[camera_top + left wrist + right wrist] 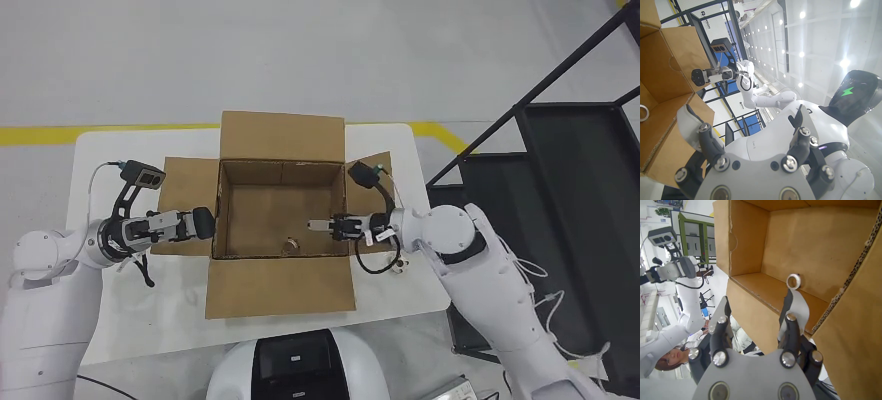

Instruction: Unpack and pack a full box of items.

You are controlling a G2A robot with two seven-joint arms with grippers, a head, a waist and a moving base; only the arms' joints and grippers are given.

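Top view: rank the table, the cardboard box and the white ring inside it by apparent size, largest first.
Table, largest.
Cardboard box, flaps spread.
White ring, smallest by far.

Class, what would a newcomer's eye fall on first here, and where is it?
An open cardboard box, flaps spread, sits in the middle of the table. One small white ring sits on its floor by the near wall. The right gripper hangs inside it and the left gripper is at its left wall, both open.
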